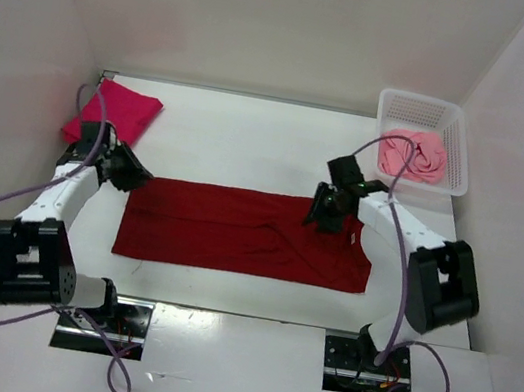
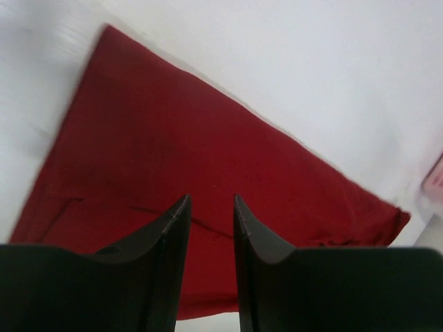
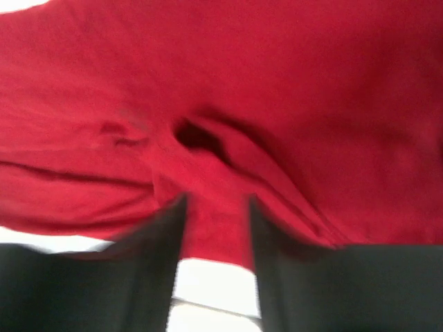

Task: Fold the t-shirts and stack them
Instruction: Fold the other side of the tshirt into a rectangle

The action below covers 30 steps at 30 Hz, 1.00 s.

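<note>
A dark crimson t-shirt (image 1: 235, 232) lies flat in a long folded strip across the middle of the table. A bright magenta-red t-shirt (image 1: 114, 111) lies folded at the back left. A light pink t-shirt (image 1: 413, 155) lies crumpled in the basket. My left gripper (image 1: 133, 176) hovers at the crimson shirt's far left corner, open and empty. The left wrist view shows its jaws (image 2: 211, 200) apart over the cloth (image 2: 173, 138). My right gripper (image 1: 322, 217) is over the shirt's far edge right of middle, open. Its jaws (image 3: 216, 200) stand apart over wrinkled cloth (image 3: 277, 83).
A white plastic mesh basket (image 1: 460, 140) stands at the back right corner. White walls close in the table (image 1: 251, 143) at the back and both sides. Purple cables loop from both arms near the bases.
</note>
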Available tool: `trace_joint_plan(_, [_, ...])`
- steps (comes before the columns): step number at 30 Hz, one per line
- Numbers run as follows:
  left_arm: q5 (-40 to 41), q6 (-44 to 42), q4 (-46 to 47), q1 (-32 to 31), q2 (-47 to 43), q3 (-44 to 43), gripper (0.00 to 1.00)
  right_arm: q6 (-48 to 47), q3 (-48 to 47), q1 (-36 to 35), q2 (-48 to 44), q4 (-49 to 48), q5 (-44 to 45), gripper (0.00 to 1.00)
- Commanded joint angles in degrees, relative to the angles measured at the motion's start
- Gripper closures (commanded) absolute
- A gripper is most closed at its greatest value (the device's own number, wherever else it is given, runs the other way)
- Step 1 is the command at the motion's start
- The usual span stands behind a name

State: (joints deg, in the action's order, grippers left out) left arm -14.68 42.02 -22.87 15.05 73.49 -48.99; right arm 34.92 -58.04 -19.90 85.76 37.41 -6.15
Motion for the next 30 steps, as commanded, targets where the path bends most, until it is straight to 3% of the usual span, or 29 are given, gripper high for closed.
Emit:
trace_joint_plan(1, [0.78,0.96,4.67,-5.19,5.93,-0.93,0.62,-2.13,-5.58,-4.69,5.97,-9.36,5.18,0.5])
trace_joint_plan(5, [0.79,2.36,7.04,-9.85,9.65,-1.72,0.63,-3.36,-8.14,-6.02,11.09,-10.6,8.96,0.4])
trace_joint_plan(11, [2.72,3.6,7.58,-15.75,10.27,0.38,0.65,-4.59,-9.37,-6.82,14.52,-10.6,9.84,0.4])
trace_joint_plan(21, [2.72,4.12,8.2,-17.51,10.27,0.39,0.65,-4.07,-9.9,-9.89,14.18,-4.9,9.23,0.94])
trace_joint_plan(30, [2.11,4.12,8.72,-17.51,10.88,-0.75,0.65,-2.84,-3.49,-13.85,7.94,-0.24,-3.5,1.0])
